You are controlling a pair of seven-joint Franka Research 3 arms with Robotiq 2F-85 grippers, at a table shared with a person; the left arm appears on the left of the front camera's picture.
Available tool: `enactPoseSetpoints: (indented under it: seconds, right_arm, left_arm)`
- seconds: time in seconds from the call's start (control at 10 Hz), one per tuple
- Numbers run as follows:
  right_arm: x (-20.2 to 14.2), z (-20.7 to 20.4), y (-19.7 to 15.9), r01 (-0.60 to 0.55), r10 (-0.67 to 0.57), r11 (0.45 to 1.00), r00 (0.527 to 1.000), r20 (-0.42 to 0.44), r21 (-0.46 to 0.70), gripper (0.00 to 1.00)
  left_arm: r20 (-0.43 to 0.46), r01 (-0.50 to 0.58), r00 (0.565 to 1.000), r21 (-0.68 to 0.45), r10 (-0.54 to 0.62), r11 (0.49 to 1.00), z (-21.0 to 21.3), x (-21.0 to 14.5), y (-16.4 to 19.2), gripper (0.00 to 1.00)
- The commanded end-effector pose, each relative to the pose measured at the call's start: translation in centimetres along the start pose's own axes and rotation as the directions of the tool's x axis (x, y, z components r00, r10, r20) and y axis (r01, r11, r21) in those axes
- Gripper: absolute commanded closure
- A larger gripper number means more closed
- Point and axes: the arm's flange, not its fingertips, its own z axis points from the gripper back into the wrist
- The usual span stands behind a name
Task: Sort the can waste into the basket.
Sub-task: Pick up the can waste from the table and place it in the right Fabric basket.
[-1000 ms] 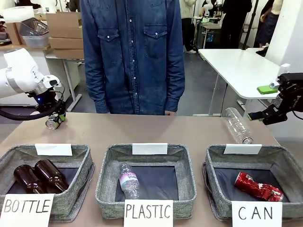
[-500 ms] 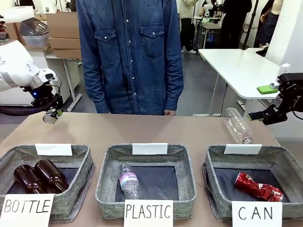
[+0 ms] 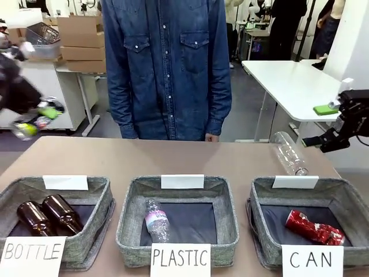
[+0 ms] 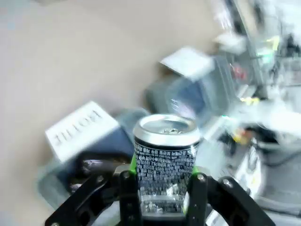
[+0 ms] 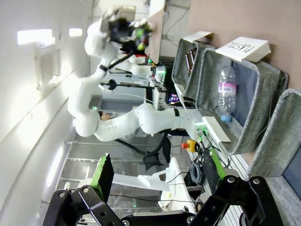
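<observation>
1. Red can (image 3: 314,227) is lying in the CAN basket (image 3: 259,202) (half the job, seemingly).
2. Left jaws are clenching the black-and-silver can (image 4: 165,160), aloft off the worktop's (image 3: 184,158) left end; its delivery is pending.
3. Right jaws are hanging released.

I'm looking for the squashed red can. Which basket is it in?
The basket signed CAN, at the right, holds the dented red can; the BOTTLE basket and PLASTIC basket have no can.
</observation>
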Motion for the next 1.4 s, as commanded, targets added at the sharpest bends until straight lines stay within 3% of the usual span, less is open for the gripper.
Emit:
enactPoseSetpoints:
  seconds: [0.0, 0.1, 0.2, 0.5, 0.6, 0.7, 0.9, 1.1, 1.2, 1.3]
  right_arm:
    - [0.0, 0.2, 0.1, -0.014, 0.014, 1.0, 1.0, -0.01, 0.001, 0.0]
    - [0.0, 0.2, 0.1, -0.014, 0.014, 1.0, 1.0, -0.01, 0.001, 0.0]
    - [0.0, 0.2, 0.1, -0.014, 0.014, 1.0, 1.0, -0.01, 0.001, 0.0]
    - [0.0, 0.2, 0.1, -0.014, 0.014, 1.0, 1.0, -0.01, 0.001, 0.0]
    - [0.0, 0.0, 0.0, 0.0, 0.0, 1.0, 1.0, 0.0, 0.0, 0.0]
    - [-0.1, 3.1, 2.3, -0.045, 0.051, 0.996, 0.995, 0.082, -0.075, 0.0]
    - [-1.2, 9.0, 3.8, -0.005, 0.041, 0.985, 0.978, 0.203, -0.173, 0.0]
    - [-4.8, 14.6, 3.2, 0.061, 0.006, 0.958, 0.973, 0.232, -0.281, 0.0]
    - [-7.1, 17.0, 2.9, 0.05, 0.026, 0.957, 0.966, 0.258, -0.285, 0.0]
    - [-9.4, 19.4, 2.6, 0.062, 0.027, 0.975, 0.922, 0.386, -0.216, 0.0]
  left_arm:
    - [-0.072, 0.063, 0.995, -0.141, -0.074, 0.988, -1.3, -4.4, -0.9, 1.0]
    - [-0.071, 0.079, 0.993, -0.148, -0.09, 0.986, -2.5, -5.6, -1.7, 1.0]
    - [-0.03, 0.06, 0.998, -0.105, -0.063, 0.993, -0.2, -3.3, -2.2, 1.0]
    - [-0.03, 0.06, 0.998, -0.105, -0.063, 0.993, -0.2, -3.3, -2.2, 1.0]
    - [-0.034, 0.077, 0.996, -0.128, -0.082, 0.989, -0.5, -4.4, -2.3, 0.6]
    - [-0.022, 0.19, 0.981, -0.096, -0.193, 0.977, -4.4, -3.1, -6.4, 0.6]
    - [-0.08, 0.43, 0.883, -0.258, -0.462, 0.865, -11.5, -1.5, -15.2, 0.6]
    - [-0.104, 0.558, 0.784, -0.314, -0.612, 0.768, -18.1, 0.0, -21.7, 0.6]
    - [-0.093, 0.631, 0.723, -0.314, -0.684, 0.71, -21.8, 0.8, -24.8, 0.6]
    - [-0.064, 0.704, 0.654, -0.311, -0.754, 0.638, -26.2, 1.9, -28.0, 0.6]
